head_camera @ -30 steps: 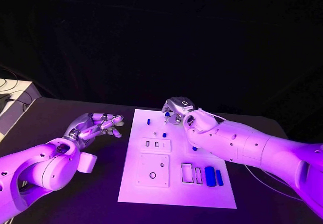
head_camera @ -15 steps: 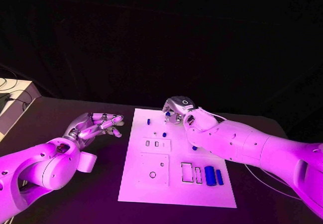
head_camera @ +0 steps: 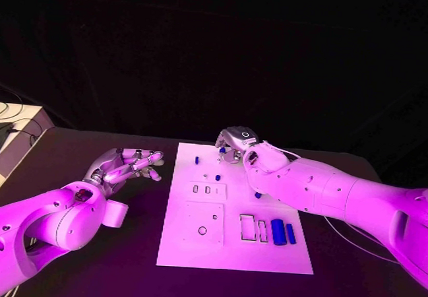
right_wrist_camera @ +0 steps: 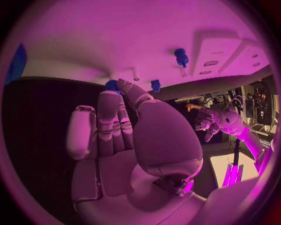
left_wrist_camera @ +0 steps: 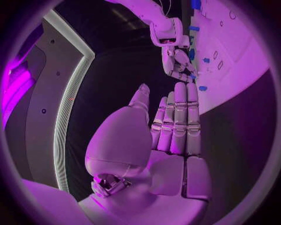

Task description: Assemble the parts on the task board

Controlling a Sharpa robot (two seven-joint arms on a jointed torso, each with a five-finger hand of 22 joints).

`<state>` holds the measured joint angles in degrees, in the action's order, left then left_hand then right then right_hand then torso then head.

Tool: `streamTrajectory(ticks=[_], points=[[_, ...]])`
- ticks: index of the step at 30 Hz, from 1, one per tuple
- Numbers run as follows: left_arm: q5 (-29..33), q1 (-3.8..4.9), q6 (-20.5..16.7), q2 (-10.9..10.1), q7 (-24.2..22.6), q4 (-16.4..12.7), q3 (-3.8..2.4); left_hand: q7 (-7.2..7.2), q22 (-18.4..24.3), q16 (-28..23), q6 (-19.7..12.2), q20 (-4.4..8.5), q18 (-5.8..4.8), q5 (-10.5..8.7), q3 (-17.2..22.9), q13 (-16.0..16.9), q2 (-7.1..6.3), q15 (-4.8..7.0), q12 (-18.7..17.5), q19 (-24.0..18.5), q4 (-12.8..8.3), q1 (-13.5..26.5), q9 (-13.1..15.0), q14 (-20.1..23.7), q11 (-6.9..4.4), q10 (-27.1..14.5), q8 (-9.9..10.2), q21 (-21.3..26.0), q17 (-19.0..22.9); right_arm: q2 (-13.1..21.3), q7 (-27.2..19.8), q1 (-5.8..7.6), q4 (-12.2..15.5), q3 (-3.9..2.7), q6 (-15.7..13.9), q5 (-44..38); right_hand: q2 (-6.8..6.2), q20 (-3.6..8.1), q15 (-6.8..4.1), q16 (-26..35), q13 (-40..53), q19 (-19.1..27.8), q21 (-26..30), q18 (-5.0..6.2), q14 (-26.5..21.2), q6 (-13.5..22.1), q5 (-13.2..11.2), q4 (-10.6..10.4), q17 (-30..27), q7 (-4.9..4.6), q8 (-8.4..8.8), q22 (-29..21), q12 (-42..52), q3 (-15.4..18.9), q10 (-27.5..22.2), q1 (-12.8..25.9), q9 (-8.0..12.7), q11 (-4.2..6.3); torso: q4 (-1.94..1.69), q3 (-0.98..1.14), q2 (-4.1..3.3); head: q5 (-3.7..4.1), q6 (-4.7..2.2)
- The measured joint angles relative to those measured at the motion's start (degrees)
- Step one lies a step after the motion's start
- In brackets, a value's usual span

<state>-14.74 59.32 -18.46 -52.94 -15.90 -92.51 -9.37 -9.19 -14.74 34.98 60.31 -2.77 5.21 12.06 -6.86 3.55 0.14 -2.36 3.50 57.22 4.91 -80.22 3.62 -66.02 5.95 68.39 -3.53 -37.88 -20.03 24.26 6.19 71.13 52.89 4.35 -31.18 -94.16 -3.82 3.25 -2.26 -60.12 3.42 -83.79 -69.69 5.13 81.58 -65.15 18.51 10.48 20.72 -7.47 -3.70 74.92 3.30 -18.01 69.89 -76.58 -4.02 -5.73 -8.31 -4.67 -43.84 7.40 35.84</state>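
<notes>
Dark curtains close off the room behind the black counter (head_camera: 95,249), and from the head camera I see the white task board (head_camera: 230,255) lying in the middle of it. My left robot hand (head_camera: 127,166) hovers just beside the board's left edge, fingers spread and holding nothing. My right robot hand (head_camera: 235,144) is at the board's far end, fingers curled down around a small blue part (head_camera: 222,150); I read it as pinched there. Near the board's near right corner a blue cylinder (head_camera: 278,232) lies beside a thinner blue bar (head_camera: 290,234), next to two rectangular slots.

From the left wrist camera, my left robot hand (left_wrist_camera: 170,140) shows its fingers straight and side by side, palm bare. Beyond them the right robot hand (left_wrist_camera: 178,61) reaches down onto the task board (left_wrist_camera: 246,61), with small blue parts around it.

From the right wrist camera, my right robot hand (right_wrist_camera: 126,136) has a blue part (right_wrist_camera: 111,85) at its fingertips, against the task board (right_wrist_camera: 88,42). A blue peg (right_wrist_camera: 181,57) stands in the board nearby.
</notes>
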Motion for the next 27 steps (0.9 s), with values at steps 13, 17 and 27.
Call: streamTrajectory(ticks=[13, 17, 27], points=[[-0.01, 0.0, 0.0, -0.04, 0.02, 0.0, 0.0, 0.0, 0.11, 0.0, 0.0, 0.0, 0.0, 0.0, 0.0, 0.0, 0.0, 0.0, 0.0, 0.0, 0.0, 0.0, 0.0, 0.0, 0.0, 0.0, 0.0, 0.0, -0.01, -0.01, -0.52, -0.02, -0.38, 0.04, 0.12, 0.79, -3.64, -0.83, 1.23, 0.17, 0.11, -0.21, 1.53, 0.99, -0.01, 4.37, -2.78, -8.53, -0.59, 0.32, 0.0, -0.01, 0.36, 10.51, -9.69, -2.71, -0.09, -0.38, -0.07, -0.07, 0.01, 0.04, 0.15], [-0.01, 0.0, 0.0, -0.06, 0.03, 0.0, 0.0, 0.0, 0.11, 0.0, 0.0, 0.0, 0.0, 0.0, 0.0, 0.0, 0.0, 0.0, 0.0, 0.0, 0.0, 0.0, 0.0, 0.0, 0.0, 0.0, 0.0, 0.0, -0.01, 0.11, -0.71, -0.02, -0.38, 0.04, 0.17, 0.98, -4.03, -0.83, 1.23, 0.17, 0.11, -0.21, 1.53, 1.01, -0.01, 4.37, -2.39, -9.71, -0.73, 0.32, 0.0, -0.02, 0.36, 10.66, -9.93, -3.05, -0.09, -0.51, -0.07, -0.08, 0.03, 0.05, 0.19], [-0.01, 0.0, 0.0, -0.11, 0.03, 0.09, 0.0, 0.0, 0.11, 0.0, 0.0, 0.0, 0.0, 0.0, 0.0, 0.0, 0.0, 0.0, 0.0, 0.0, 0.0, 0.0, 0.0, 0.0, 0.0, 0.0, 0.0, 0.0, -0.02, 0.86, -1.09, -0.02, 0.14, 0.04, 0.01, 1.49, -3.7, -0.83, 1.23, 0.17, 0.06, -0.21, 1.52, 1.0, -0.01, 4.18, -1.28, -9.83, -0.94, 0.14, 0.0, -0.02, 0.36, 10.3, -8.37, -3.37, -0.09, -0.09, -0.09, -0.07, 0.03, 0.07, 0.17]])
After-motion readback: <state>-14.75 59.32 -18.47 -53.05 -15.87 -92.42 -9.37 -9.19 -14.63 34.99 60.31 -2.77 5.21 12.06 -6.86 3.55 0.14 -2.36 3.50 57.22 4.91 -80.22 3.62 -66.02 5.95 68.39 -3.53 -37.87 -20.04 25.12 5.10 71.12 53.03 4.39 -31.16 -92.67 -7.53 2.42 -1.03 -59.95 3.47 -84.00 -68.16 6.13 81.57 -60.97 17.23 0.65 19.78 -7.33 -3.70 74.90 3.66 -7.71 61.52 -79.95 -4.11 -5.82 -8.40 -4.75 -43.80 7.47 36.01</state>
